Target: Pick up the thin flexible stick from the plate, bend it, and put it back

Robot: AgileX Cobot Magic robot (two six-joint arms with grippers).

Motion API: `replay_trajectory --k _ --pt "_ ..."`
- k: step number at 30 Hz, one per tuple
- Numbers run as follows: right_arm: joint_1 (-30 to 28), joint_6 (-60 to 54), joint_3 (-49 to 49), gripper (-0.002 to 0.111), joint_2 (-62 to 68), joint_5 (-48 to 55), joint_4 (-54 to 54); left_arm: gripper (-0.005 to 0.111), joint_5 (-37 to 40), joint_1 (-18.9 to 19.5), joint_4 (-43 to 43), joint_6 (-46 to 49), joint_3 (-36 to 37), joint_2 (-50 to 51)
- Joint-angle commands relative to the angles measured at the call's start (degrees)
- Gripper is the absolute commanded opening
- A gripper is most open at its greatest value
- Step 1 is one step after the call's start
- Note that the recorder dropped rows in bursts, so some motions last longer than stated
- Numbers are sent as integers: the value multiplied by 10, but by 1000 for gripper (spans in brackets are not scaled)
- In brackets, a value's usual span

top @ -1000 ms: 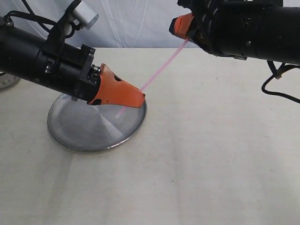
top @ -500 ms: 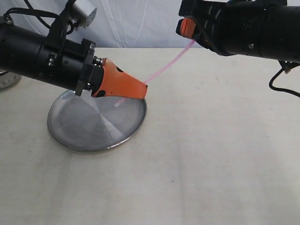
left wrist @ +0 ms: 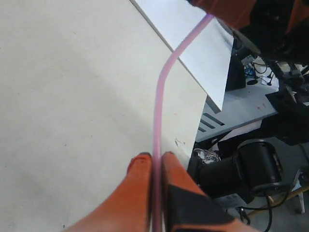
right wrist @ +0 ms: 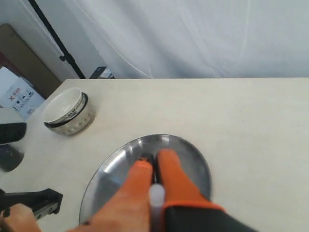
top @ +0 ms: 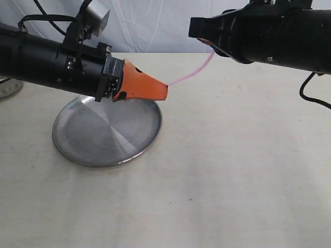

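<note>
The thin pink stick (top: 189, 76) hangs in the air between my two grippers, curved in a shallow bow. My left gripper (top: 165, 91), with orange fingers, is shut on one end above the far rim of the silver plate (top: 93, 139). My right gripper (top: 209, 45) is shut on the other end, higher and further right. In the left wrist view the stick (left wrist: 157, 106) runs out from my left gripper (left wrist: 154, 156) and bends toward the right gripper's orange fingers (left wrist: 227, 10). In the right wrist view my right gripper (right wrist: 154, 162) pinches a pale blurred stick end (right wrist: 157, 193) over the plate (right wrist: 195, 162).
A white ceramic bowl (right wrist: 67, 112) stands on the table beyond the plate; only a sliver of the bowl (top: 7, 89) shows at the exterior view's left edge. A white curtain hangs behind the table. The table's edge (left wrist: 193, 77) and robot hardware show past the stick.
Both grippers have come closer together. The left gripper has levelled out, the stick's lower end no longer shows over the plate, and the stick has gone from straight to bowed.
</note>
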Motion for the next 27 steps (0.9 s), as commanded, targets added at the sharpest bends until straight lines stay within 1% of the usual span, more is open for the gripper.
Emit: replay_trajectory --k 1,6,11,23,27 --pt "39 -2 3 -1 13 16 -22 0 -14 -4 -117 8 -5 -2" --pt "55 -2 3 -1 19 -3 -29 0 -50 -4 -130 9 -5 -2" --pt "57 -2 3 -1 19 -10 -37 0 -78 -4 -141 7 -5 -2" --pt "59 -2 3 -1 19 -23 -49 0 -105 -4 -151 12 -5 -2" --pt "59 -2 3 -1 19 -23 -54 0 -126 -22 -160 22 -5 -2"
